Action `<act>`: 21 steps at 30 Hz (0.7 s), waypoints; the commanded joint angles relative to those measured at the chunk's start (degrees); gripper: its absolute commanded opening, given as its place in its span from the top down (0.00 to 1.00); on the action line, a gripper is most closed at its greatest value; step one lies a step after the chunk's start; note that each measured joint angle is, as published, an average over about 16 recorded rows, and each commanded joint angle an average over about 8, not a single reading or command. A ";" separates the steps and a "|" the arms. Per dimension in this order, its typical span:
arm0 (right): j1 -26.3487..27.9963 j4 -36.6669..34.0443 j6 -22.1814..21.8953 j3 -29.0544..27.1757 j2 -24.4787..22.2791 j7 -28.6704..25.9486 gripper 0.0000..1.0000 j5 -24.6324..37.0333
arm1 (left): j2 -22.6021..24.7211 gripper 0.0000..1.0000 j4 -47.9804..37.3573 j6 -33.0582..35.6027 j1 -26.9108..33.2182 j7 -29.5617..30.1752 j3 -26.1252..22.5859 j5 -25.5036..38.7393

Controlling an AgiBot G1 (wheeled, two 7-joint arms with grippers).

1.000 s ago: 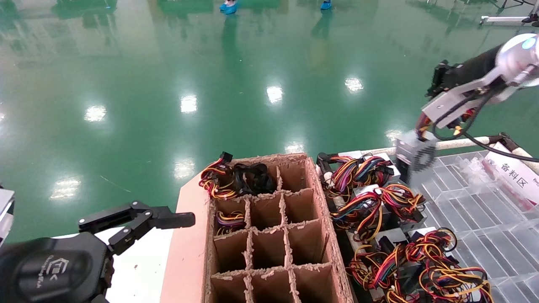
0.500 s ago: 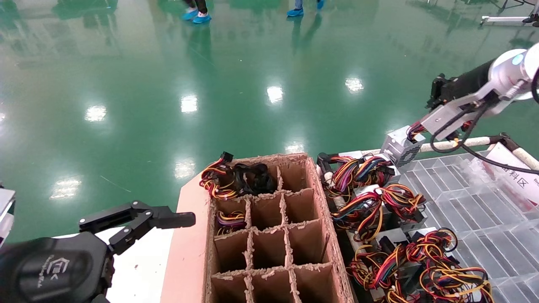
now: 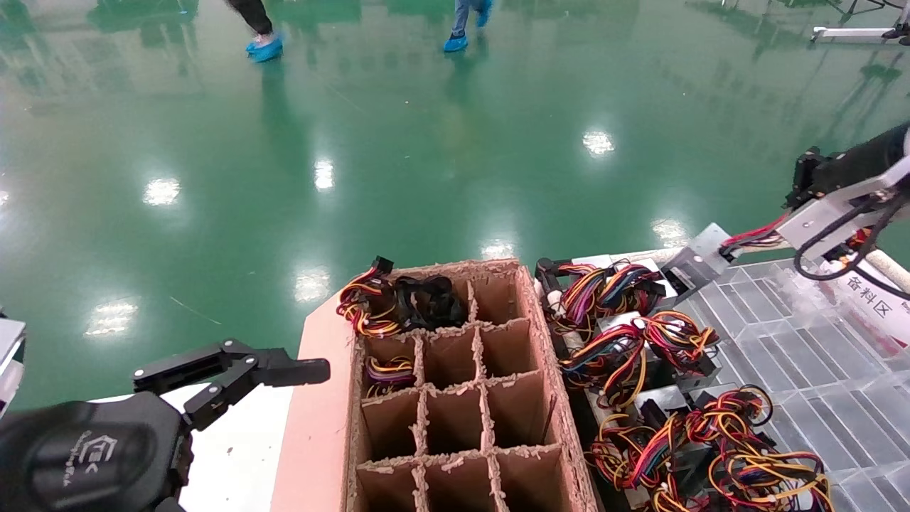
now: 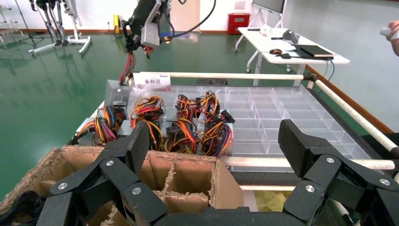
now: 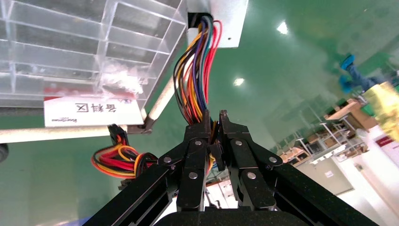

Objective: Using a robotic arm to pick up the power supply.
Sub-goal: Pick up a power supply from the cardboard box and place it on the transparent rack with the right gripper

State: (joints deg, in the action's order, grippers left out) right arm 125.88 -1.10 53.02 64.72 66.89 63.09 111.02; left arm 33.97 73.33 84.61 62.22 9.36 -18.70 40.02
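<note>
Already gripped: right gripper (image 5: 214, 136) is pinched on the wires (image 5: 197, 80) of the power supply (image 3: 700, 257), which hangs at the far edge of the clear tray (image 3: 803, 355), being lowered onto it. Lowering unfinished. Open floor beyond; rail (image 3: 881, 264) and wired units (image 3: 618, 334) crowd nearby. Left gripper (image 3: 227, 377) parked beside the carton (image 3: 455, 398), fingers apart.

Right pincer (image 5: 214, 123) high, fingers clamped together; left pincer (image 3: 284, 372) lower, agape.
</note>
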 commanded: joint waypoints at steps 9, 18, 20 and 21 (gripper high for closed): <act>-0.94 0.39 -2.13 0.33 -1.24 -0.59 1.00 0.45 | -0.01 0.00 0.00 -0.01 0.00 -0.01 -0.02 -0.01; -1.49 0.65 -3.36 0.54 -1.61 -1.15 1.00 0.74 | -0.01 0.00 0.00 -0.01 0.01 -0.02 -0.03 -0.02; -1.51 0.75 -3.28 0.57 -1.49 -1.22 1.00 0.78 | -0.01 0.00 0.00 -0.01 0.01 -0.02 -0.03 -0.02; -1.51 0.81 -3.22 0.57 -1.40 -1.25 1.00 0.79 | -0.01 0.00 0.00 -0.02 0.01 -0.02 -0.04 -0.02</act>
State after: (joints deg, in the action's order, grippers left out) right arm 124.42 -0.25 49.90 65.23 65.67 61.85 111.72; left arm 33.95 73.33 84.59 62.23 9.34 -18.74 40.00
